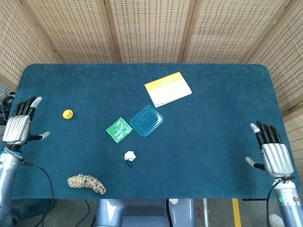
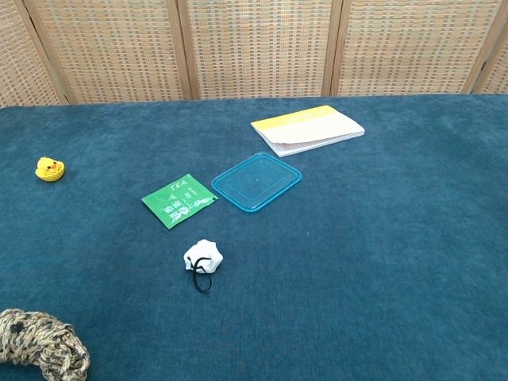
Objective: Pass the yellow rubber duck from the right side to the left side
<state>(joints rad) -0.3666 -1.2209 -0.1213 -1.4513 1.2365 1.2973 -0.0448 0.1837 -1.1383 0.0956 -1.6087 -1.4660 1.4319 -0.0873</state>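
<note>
The yellow rubber duck (image 1: 68, 114) is sitting upright on the blue table cloth (image 1: 213, 104) far over on the left side, with nothing touching it. The left hand (image 1: 19, 126) is hovering at the left edge of the table, well apart from the duck, its fingers spread and nothing in them. The right hand (image 1: 272, 152) is hanging at the right edge, fingers likewise splayed and empty. In the chest view neither hand is showing (only the duck (image 2: 49, 168) near the left border).

Judging by how things are lying, the duck is already resting on the left side, so the step in hand is looking like the retreat to rest. To do it well, the left arm should be keeping its fingers apart and travelling outward, away from the duck, so no fingertip or the trailing cable is brushing the light toy and rolling it. The right hand has nothing to do but hold clear of the table.

The rest is lying mid-table: a green tea packet (image 1: 119, 129) just beside a clear blue lid (image 1: 146, 120), a yellow-edged booklet (image 1: 168, 89) beyond them, a small white wad (image 1: 129, 155) nearer the robot, and a coil of rope (image 1: 85, 183) at the front left
</note>
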